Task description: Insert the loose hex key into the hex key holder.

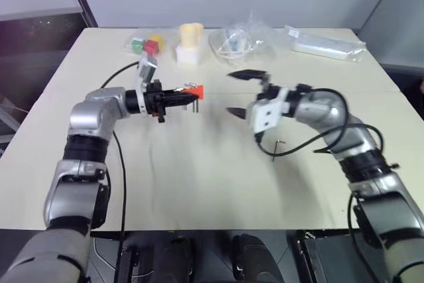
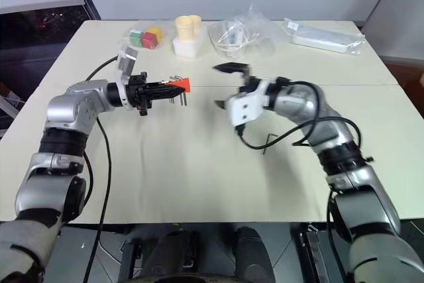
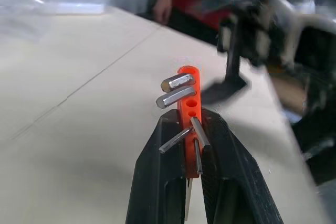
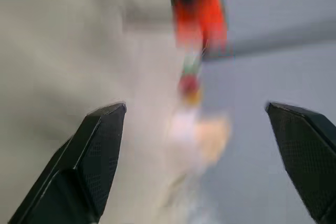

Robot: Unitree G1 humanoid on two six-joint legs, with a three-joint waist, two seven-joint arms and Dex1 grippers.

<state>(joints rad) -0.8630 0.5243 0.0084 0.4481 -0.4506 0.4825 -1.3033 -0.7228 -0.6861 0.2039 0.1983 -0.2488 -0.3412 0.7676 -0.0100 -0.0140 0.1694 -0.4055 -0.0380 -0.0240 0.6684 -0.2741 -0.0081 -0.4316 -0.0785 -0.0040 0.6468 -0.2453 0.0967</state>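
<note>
Left claw: clenched on the hex key holder, held above the desk and pointing toward the right claw.
Hex key holder: red-orange block pinched between the left claw's black fingers; several grey keys stick out of it, two near its far end and thinner ones close to the fingertips.
Right claw: released, fingers spread wide, nothing between them, facing the left claw with a gap between the two.
Loose hex key: lying on the desk below and just behind the right claw, beside its black cable, well apart from the holder.
</note>
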